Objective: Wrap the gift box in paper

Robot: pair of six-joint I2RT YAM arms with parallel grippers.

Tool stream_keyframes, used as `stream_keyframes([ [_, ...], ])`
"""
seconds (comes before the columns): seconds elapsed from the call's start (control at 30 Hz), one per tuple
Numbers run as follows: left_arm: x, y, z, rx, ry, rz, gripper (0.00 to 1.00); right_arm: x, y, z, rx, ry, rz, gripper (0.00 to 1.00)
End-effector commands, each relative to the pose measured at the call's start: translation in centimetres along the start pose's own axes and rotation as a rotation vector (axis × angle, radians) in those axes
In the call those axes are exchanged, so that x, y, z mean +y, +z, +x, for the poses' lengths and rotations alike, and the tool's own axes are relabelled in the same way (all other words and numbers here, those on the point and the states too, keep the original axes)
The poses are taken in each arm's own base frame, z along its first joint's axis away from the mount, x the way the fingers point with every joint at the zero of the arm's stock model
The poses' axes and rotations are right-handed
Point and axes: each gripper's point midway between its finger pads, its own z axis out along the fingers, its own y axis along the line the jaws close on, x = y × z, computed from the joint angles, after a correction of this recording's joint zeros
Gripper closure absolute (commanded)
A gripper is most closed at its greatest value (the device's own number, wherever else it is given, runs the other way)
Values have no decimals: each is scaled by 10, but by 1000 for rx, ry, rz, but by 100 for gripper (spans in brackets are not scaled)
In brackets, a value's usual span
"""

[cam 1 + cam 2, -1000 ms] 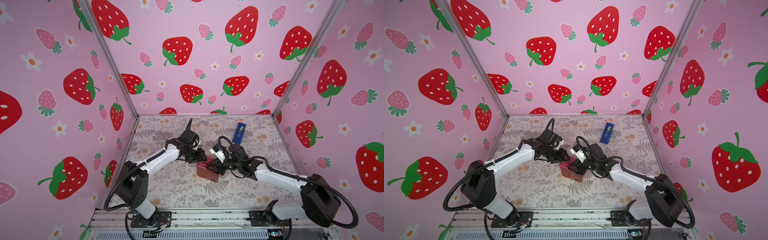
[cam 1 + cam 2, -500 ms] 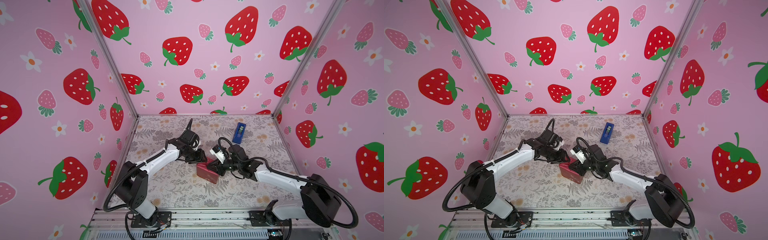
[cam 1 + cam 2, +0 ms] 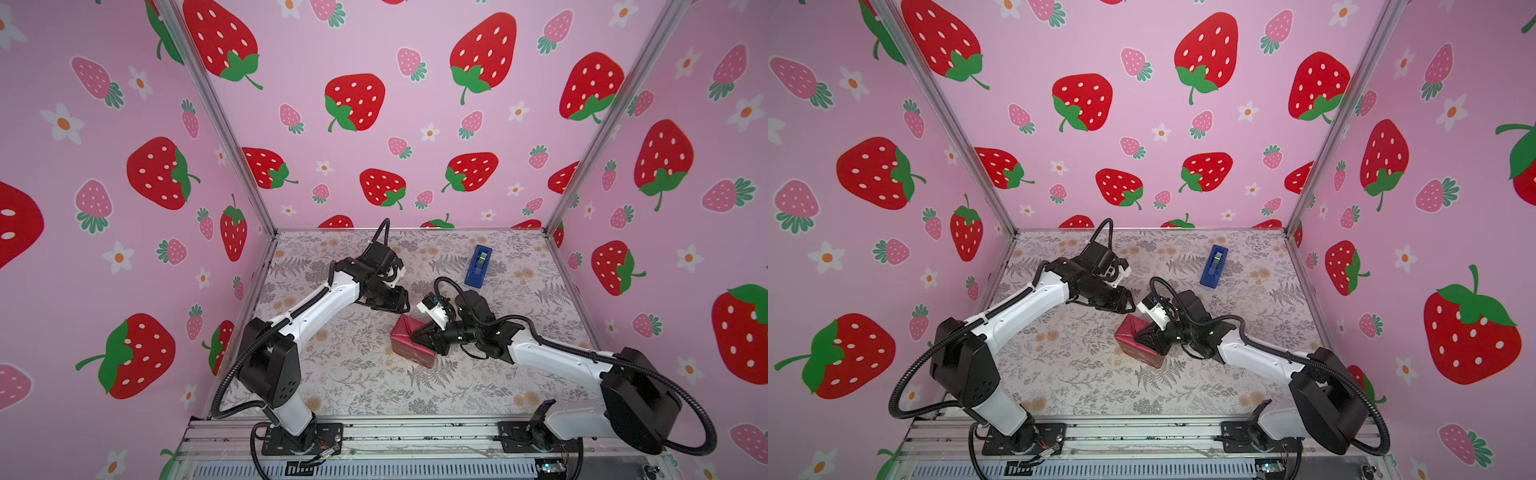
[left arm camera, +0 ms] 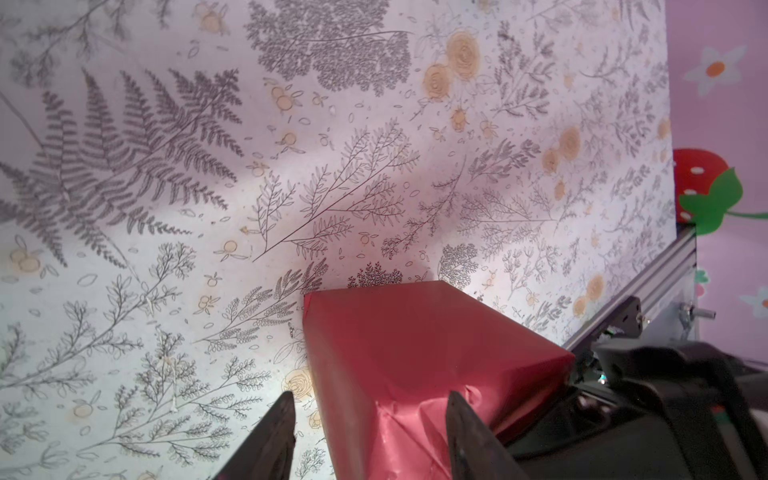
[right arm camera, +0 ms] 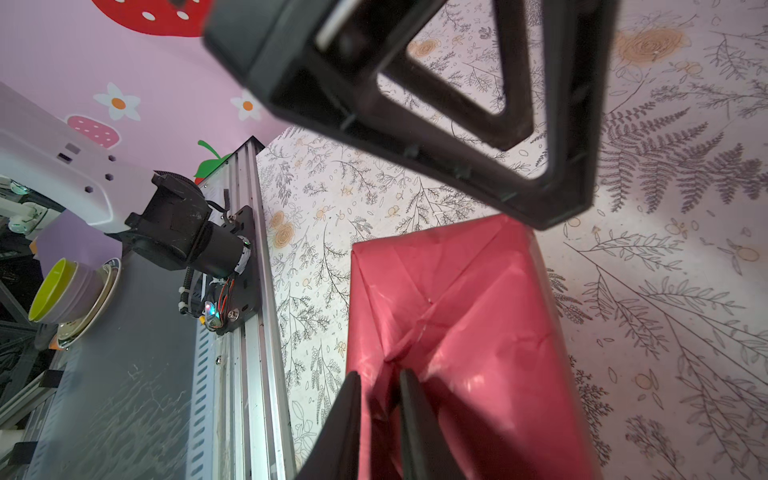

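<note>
The dark red paper (image 3: 411, 343) (image 3: 1138, 345) is folded into a parcel lying mid-table on the floral mat; the gift box is hidden inside it. My right gripper (image 3: 420, 332) (image 5: 379, 376) comes in low from the right. It is shut on a fold of paper (image 5: 449, 316) at the parcel's near end. My left gripper (image 3: 404, 302) (image 4: 370, 405) hangs open just behind and above the parcel. In the left wrist view its fingertips (image 4: 284, 409) stand either side of the paper's (image 4: 415, 345) folded end without touching it.
A bright blue tape dispenser (image 3: 478, 266) (image 3: 1214, 266) lies at the back right. An aluminium rail (image 3: 374, 432) runs along the front edge, with both arm bases on it. Pink strawberry walls close in three sides. A green bowl (image 5: 54, 291) sits outside the frame.
My right gripper's jaws have narrowed onto the paper fold at the parcel's end. My left gripper has lifted slightly up and back off the parcel. The parcel has barely shifted.
</note>
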Motion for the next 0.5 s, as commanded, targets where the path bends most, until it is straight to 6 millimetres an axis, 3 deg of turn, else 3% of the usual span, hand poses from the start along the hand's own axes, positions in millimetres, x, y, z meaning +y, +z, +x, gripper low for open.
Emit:
stream_keyframes([
  [0.0, -22, -4, 2, 51, 217, 127, 41, -6, 8, 69, 213, 114, 1, 80],
  [0.23, -42, 10, 4, 103, 376, 320, 46, -6, 8, 66, 210, 107, 3, 80],
  [0.47, -53, 13, 23, 185, 425, 489, 47, -7, 9, 68, 218, 109, 3, 79],
])
